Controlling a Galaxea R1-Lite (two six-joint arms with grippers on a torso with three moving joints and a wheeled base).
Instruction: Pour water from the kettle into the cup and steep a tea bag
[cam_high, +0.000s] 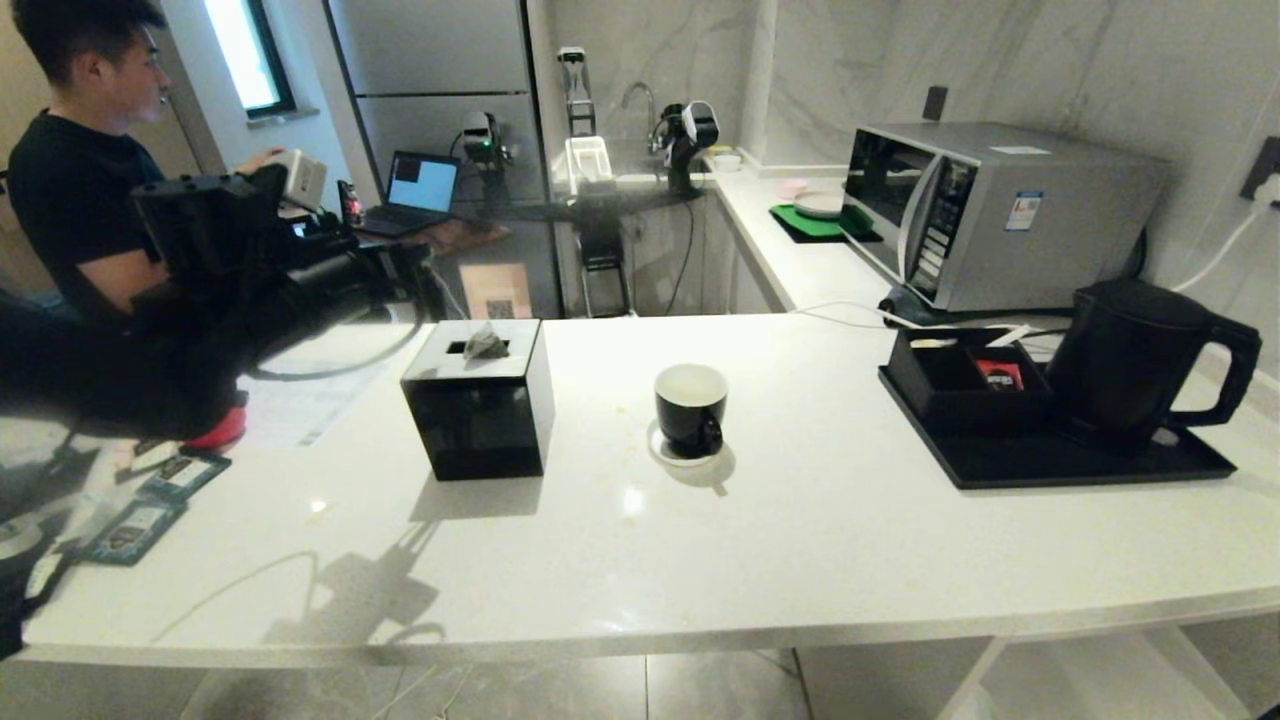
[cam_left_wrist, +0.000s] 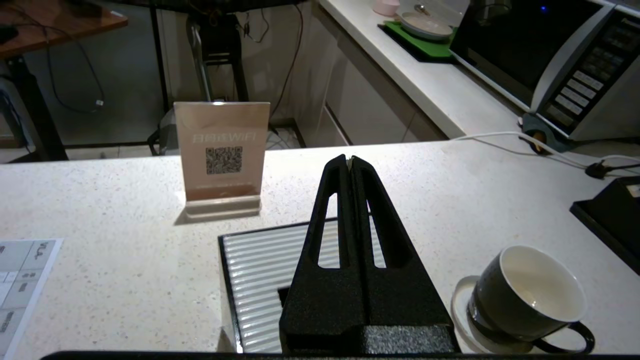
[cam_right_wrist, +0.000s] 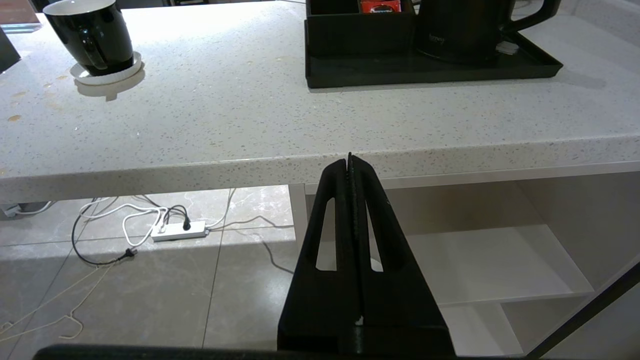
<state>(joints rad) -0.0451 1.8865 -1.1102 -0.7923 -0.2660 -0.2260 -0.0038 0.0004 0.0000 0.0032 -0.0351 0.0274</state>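
Where the counter holds a stand: placard (cam_left_wrist: 222, 150) lettering "WiFi".

Tissue box (cam_high: 478, 400): black cube with a pale ribbed top, a tea bag hanging over its slot, standing on the white counter (cam_high: 800, 540).
Tray (cam_high: 1050, 462): flat black, at the counter's right end, with a black compartment box (cam_high: 955, 385) on it holding a red packet (cam_high: 999, 373).
Microwave (cam_high: 990, 210): silver, behind the tray against the marble wall.
Teal sachets (cam_high: 150, 505): lying flat near the counter's left edge.
WiFi sign (cam_left_wrist: 222, 150): upright card with a QR code, on a pale base.
Laptop (cam_high: 415, 192): open, on a wooden desk in the background.
Person (cam_high: 80, 150): black T-shirt, seated at far left.
Power strip (cam_right_wrist: 177, 231): white, on the tiled floor with loose cables.
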